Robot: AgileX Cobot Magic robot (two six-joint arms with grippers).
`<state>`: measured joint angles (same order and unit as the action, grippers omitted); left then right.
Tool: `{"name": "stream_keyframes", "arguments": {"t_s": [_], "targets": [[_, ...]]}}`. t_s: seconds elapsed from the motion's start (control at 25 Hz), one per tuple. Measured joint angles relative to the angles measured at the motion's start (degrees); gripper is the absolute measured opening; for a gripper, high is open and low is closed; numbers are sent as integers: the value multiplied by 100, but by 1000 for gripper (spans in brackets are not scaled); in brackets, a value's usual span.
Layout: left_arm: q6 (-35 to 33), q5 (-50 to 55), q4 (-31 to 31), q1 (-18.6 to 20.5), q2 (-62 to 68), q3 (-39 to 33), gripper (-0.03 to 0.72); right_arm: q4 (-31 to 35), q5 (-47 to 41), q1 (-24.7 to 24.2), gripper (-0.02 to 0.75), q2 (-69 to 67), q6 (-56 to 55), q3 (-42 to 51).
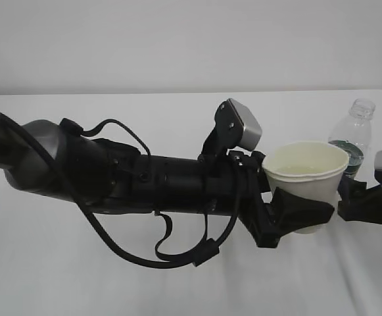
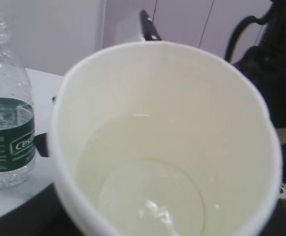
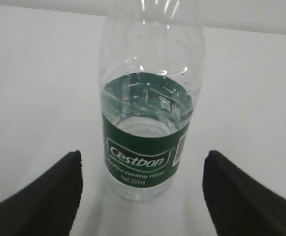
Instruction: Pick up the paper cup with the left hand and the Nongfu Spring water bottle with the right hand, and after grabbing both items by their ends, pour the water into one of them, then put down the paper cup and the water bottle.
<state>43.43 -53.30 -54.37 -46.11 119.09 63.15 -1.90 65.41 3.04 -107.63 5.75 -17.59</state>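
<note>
left hand (image 1: 294, 217): gripping the paper cup (image 1: 307, 181) around its lower body, jaws closing on both sides, cup sitting upright.
paper cup: riding in that grip, just left of the bottle in the exterior view; wrist view is showing the water (image 2: 150, 196) pooling pale at the bottom.
C'estbon water bottle (image 3: 150, 113): standing upright on the white table (image 1: 177, 131), capless, partly filled.
right hand (image 3: 142, 196): jaws standing wide, fingers (image 3: 49, 196) flanking the bottle, not touching it.
</note>
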Motion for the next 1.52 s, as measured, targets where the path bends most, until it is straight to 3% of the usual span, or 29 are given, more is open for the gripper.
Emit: {"name": "stream_keyframes", "arguments": {"t_s": [0.24,0.64,0.96,1.52], "targets": [[0,18,709,0,0,0,471,24,0,0,580,467,0,420],[-233,53,770,12,0,0,471,24,0,0,575,1171,0,872],[-648,-403,824,442,0,-62,471,24,3,0,574,1366,0,977],[-1219,-1078,989,896,0,-964,471,24,3,0,573,1366,0,986]]}}
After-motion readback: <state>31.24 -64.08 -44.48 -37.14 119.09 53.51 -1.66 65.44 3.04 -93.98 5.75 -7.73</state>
